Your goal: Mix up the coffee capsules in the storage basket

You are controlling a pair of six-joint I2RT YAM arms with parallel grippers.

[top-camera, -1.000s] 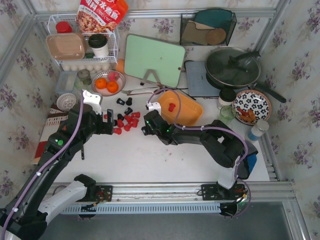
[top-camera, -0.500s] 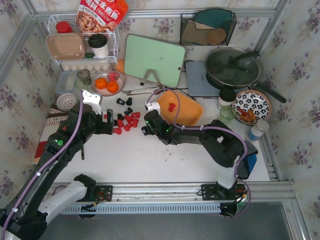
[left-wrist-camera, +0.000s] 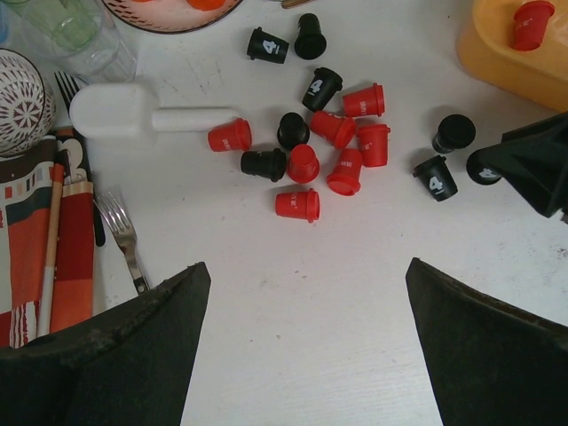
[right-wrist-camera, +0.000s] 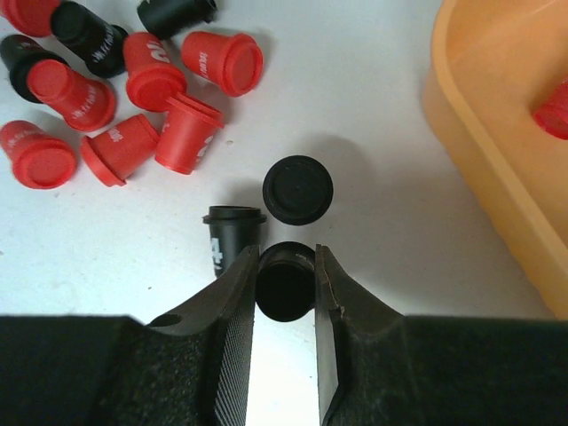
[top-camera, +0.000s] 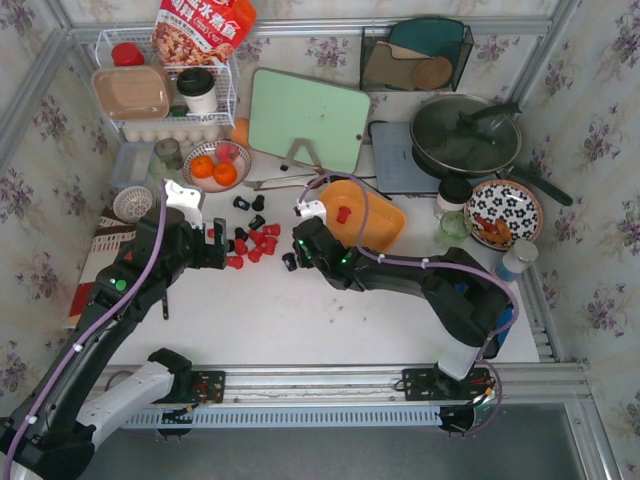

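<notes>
eight red capsules [left-wrist-camera: 303,163], one inside the basket [top-camera: 385,225]; eight black capsules [left-wrist-camera: 264,163]. right claw [right-wrist-camera: 285,266] clenched on one black, upright; left claw [left-wrist-camera: 306,266] spread, empty.

We read a white "4" on three small black cup-shaped plastic capsules left of the shallow orange plastic tray [left-wrist-camera: 497,58]: the farthest capsule [left-wrist-camera: 268,45], the middle capsule [left-wrist-camera: 320,87] and the nearest capsule [left-wrist-camera: 436,178]. The print on the glossy red capsules [left-wrist-camera: 365,100] is too faint to read.
</notes>
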